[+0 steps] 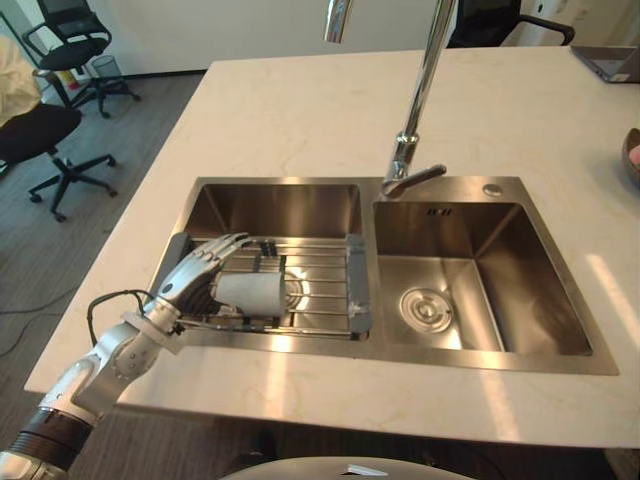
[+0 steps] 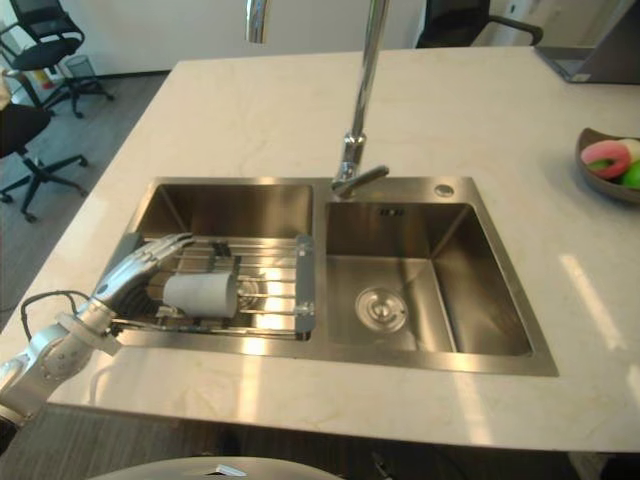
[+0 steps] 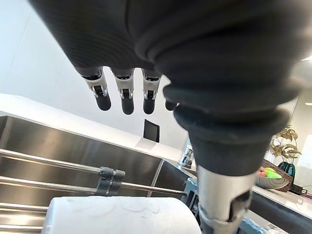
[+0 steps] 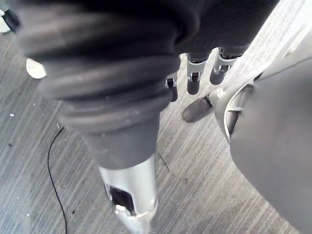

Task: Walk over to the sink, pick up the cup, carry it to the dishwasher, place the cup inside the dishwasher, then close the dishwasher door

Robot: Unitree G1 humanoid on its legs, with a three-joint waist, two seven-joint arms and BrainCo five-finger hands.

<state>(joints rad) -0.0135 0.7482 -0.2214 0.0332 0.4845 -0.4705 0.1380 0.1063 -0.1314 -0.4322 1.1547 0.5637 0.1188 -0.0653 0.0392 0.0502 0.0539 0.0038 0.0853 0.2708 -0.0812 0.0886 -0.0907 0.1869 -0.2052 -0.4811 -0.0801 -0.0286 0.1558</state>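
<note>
Dark-tipped fingers (image 3: 127,100) of the left hand (image 1: 190,280) reach out straight and spread over the cup (image 1: 250,292), not curled round it, with a gap showing between their tips and its pale side in the left wrist view. The thumb (image 3: 224,204) stands just beside the cup's end; whether it touches cannot be told. The cup lies on its side on a wire rack (image 1: 320,290) that spans the near part of the left basin (image 1: 280,205) of the steel sink (image 1: 500,362), with the rack's grey end piece (image 1: 357,285) against the divider between the two basins. The right basin (image 1: 500,280) has a round drain (image 1: 425,308) in its floor. A tall chrome faucet (image 1: 425,90) rises from the sink's far rim between the basins, with its lever (image 1: 412,180) pointing toward the right basin. All round the sink lies the pale marbled counter (image 1: 290,110); near its right edge stands a dark bowl (image 2: 590,172) with pink and green things in it. Beyond the counter's left side, black office chairs (image 1: 75,40) stand on a grey floor (image 1: 120,140). The right hand (image 4: 193,80) hangs over striped grey flooring (image 4: 29,161), its fingers loose and holding nothing.
</note>
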